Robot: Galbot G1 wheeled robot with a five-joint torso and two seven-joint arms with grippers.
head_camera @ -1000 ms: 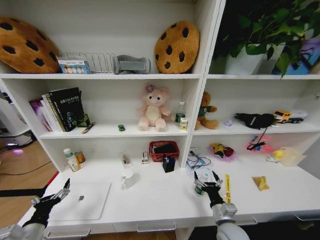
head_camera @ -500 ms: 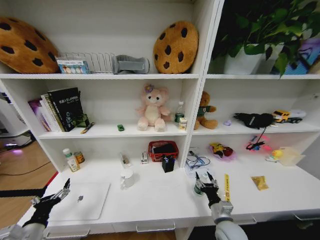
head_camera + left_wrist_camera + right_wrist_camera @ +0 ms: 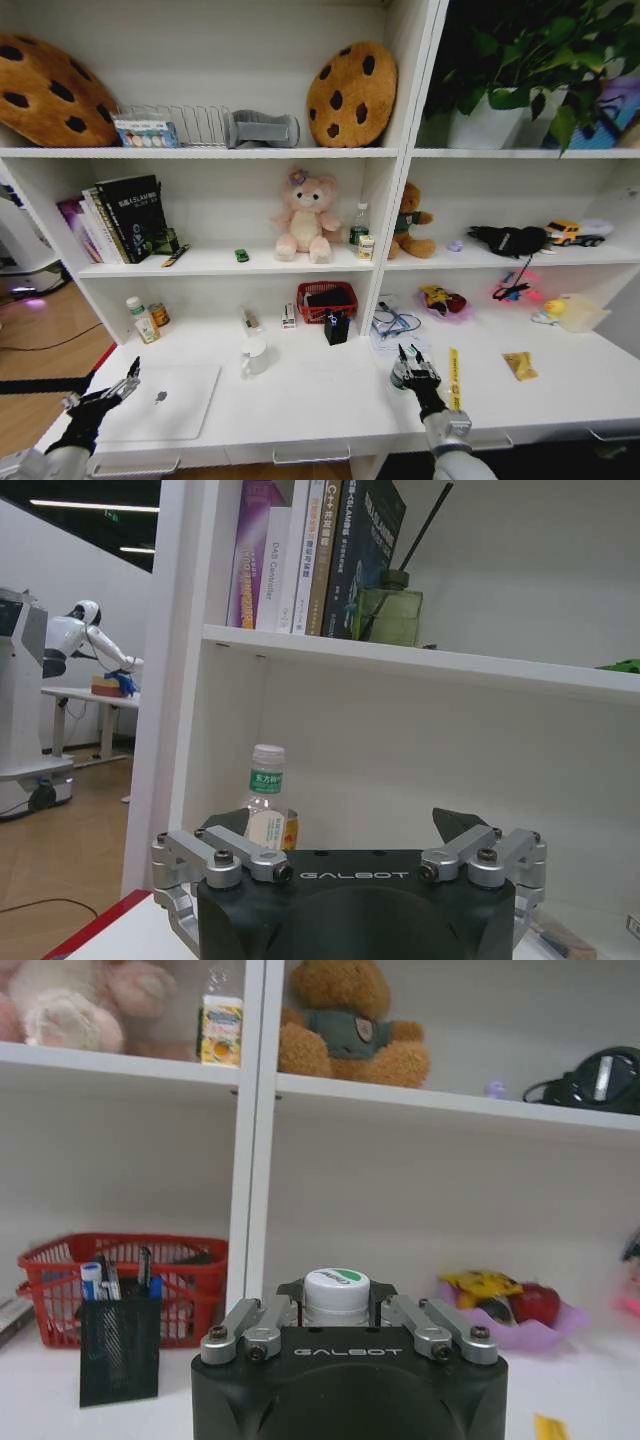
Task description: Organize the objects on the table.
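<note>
My right gripper is clamped around a small white-capped bottle on the table, yellow ruler just beside it; my left gripper hangs spread open, empty, at the silver laptop's outer edge.

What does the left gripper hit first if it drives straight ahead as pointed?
Likely the small water bottle by the shelf's side panel, which sits left of centre, roughly in line with the left gripper's left finger, an orange-labelled jar tucked just behind it. Depth is unclear; the desk between looks free.
</note>
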